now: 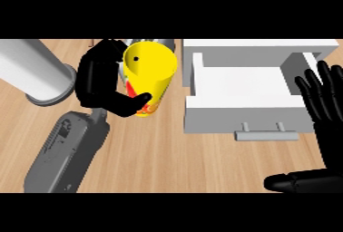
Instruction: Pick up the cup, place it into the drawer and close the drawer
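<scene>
A tall yellow cup [151, 72] with a red and orange pattern low on its side stands upright on the wooden counter, left of the drawer. My left hand [100, 81] is curled round it from the left, thumb across its lower front. The white drawer [241, 111] is pulled open, its inside bare, a grey handle [266, 132] on its front. At the right edge my right hand [325, 108] rests open, fingers up, beside the drawer's right wall.
A large grey and white cylinder [36, 72] lies on the counter at the far left. Something metallic [164, 43] shows just behind the cup, mostly hidden. Bare wood [174, 158] stretches in front of the drawer.
</scene>
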### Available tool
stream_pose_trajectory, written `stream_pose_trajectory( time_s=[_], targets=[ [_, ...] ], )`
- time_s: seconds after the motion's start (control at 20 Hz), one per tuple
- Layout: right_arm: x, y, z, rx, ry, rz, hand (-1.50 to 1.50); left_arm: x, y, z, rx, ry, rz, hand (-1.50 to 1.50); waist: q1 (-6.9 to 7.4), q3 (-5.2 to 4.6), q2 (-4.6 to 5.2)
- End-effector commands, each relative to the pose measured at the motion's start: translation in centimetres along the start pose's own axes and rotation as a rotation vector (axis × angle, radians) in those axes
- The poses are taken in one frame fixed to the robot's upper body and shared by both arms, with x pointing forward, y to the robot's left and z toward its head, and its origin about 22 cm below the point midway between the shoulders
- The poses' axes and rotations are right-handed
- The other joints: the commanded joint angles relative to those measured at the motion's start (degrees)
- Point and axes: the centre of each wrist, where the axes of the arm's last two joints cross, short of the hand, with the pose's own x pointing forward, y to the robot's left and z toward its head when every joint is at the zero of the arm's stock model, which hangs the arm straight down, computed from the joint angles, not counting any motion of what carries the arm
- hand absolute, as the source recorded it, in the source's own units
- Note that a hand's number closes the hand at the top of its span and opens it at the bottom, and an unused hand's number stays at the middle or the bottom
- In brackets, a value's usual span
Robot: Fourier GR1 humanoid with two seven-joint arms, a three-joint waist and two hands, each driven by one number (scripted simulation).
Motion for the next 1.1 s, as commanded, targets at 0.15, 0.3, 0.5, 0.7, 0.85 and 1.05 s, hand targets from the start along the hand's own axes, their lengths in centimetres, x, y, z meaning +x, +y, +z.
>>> stream_pose_trajectory(
  time_s=[0.15,0.3,0.5,0.7,0.85,1.05],
  targets=[
    [0.4,-1.4,0.9,0.003,-0.008,-0.003,-1.50,2.6,-3.6,-5.8,-0.008,0.010,-0.057,1.50,-0.35,0.00,0.04],
    [-2.0,1.8,-0.2,0.011,0.013,0.000,-1.50,1.3,-7.0,-7.3,-0.030,0.016,-0.072,1.50,-0.48,0.00,0.22],
    [-1.5,1.4,-1.6,-0.008,0.008,0.013,-1.50,1.4,-8.3,-7.2,-0.065,0.066,-0.079,1.50,0.00,-0.02,0.11],
    [-0.1,0.5,-0.8,0.006,0.004,0.005,-1.50,-0.9,-9.9,-8.5,-0.070,0.082,-0.134,1.50,-0.77,-0.01,0.22],
    [-1.4,-0.8,1.2,-0.006,0.008,0.013,-1.50,-1.3,-9.4,-9.5,-0.068,0.124,-0.133,1.50,-0.87,0.01,0.22],
    [-1.1,-0.2,-0.3,0.005,-0.002,-0.011,-1.50,-2.7,-10.8,-9.5,-0.045,0.128,-0.167,1.50,-1.42,0.00,0.37]
  ],
)
